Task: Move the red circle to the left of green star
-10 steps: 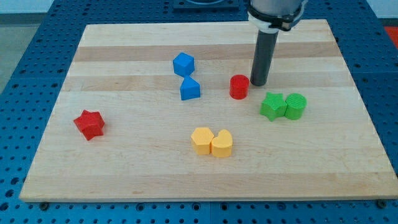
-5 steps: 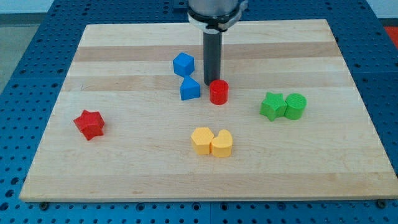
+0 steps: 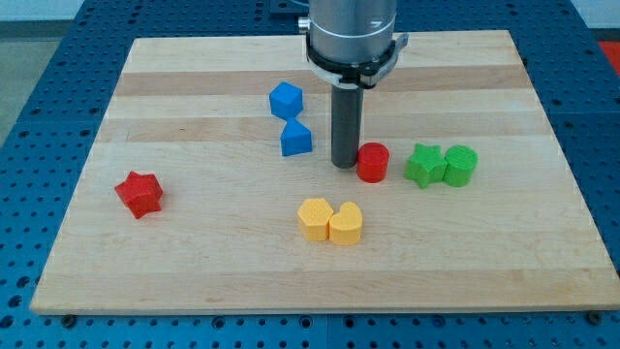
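Note:
The red circle (image 3: 373, 162) is a short red cylinder near the board's middle. The green star (image 3: 423, 165) lies to its right with a small gap between them. My tip (image 3: 345, 165) is down on the board, touching the red circle's left side. A green circle (image 3: 460, 166) touches the green star's right side.
A blue cube-like block (image 3: 286, 100) and a blue triangular block (image 3: 295, 139) sit to the left of my tip. Two yellow blocks (image 3: 330, 221) lie together below it. A red star (image 3: 139, 193) is at the view's left. The wooden board (image 3: 194, 262) lies on a blue perforated table.
The red circle first went left toward the blue blocks, then right and slightly down, close to the green star. My tip moved from its right side to its left side.

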`<action>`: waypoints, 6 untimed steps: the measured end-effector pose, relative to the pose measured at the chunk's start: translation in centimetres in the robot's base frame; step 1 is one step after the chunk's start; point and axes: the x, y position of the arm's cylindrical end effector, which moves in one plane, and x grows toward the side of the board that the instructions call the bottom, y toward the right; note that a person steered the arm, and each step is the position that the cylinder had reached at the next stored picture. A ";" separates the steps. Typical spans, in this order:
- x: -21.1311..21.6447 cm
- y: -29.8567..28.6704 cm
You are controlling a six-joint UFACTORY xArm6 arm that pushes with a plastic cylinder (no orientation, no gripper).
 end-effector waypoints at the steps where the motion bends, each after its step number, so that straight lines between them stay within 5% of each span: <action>1: 0.8 0.0; 6: 1.0 1.8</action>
